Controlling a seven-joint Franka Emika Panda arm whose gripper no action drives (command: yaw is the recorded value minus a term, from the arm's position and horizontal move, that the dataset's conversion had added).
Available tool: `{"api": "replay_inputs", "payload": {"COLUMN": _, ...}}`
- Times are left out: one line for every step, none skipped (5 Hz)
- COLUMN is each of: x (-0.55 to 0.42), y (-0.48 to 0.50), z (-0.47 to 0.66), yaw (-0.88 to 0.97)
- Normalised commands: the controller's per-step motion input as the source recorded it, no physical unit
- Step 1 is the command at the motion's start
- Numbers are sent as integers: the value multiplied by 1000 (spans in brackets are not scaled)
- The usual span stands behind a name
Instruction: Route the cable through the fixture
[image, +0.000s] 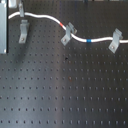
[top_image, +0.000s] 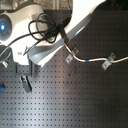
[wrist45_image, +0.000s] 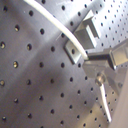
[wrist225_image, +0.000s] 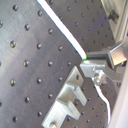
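The white cable (image: 47, 17) runs across the far side of the black perforated board. Its red band (image: 62, 24) sits just before the middle fixture (image: 67, 34). Its blue band (image: 89, 40) lies between that fixture and the right fixture (image: 115, 40). The cable lies at both. It also passes close by the left fixture (image: 23, 32), and I cannot tell if it sits in it. My gripper (wrist45_image: 92, 59) is shut on the cable (wrist45_image: 50, 20) next to this fixture (wrist45_image: 82, 40). The second wrist view shows the same grip (wrist225_image: 90, 62) on the cable (wrist225_image: 62, 27).
The white robot arm (top_image: 55, 30), with a looped black lead, hides the upper left in the second exterior view. There the gripper (top_image: 25, 67) hangs above the left fixture (top_image: 24, 82). A grey panel (image: 3, 30) stands at the first exterior view's left edge.
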Motion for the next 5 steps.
{"api": "replay_inputs", "payload": {"x": 4, "y": 17, "z": 0, "yaw": 0}}
{"api": "replay_inputs", "payload": {"x": 0, "y": 182, "z": -53, "yaw": 0}}
{"api": "replay_inputs", "payload": {"x": 1, "y": 426, "z": 0, "yaw": 0}}
{"api": "replay_inputs", "payload": {"x": -7, "y": 373, "z": -1, "yaw": 126}}
{"api": "replay_inputs", "payload": {"x": 7, "y": 341, "z": -1, "yaw": 357}}
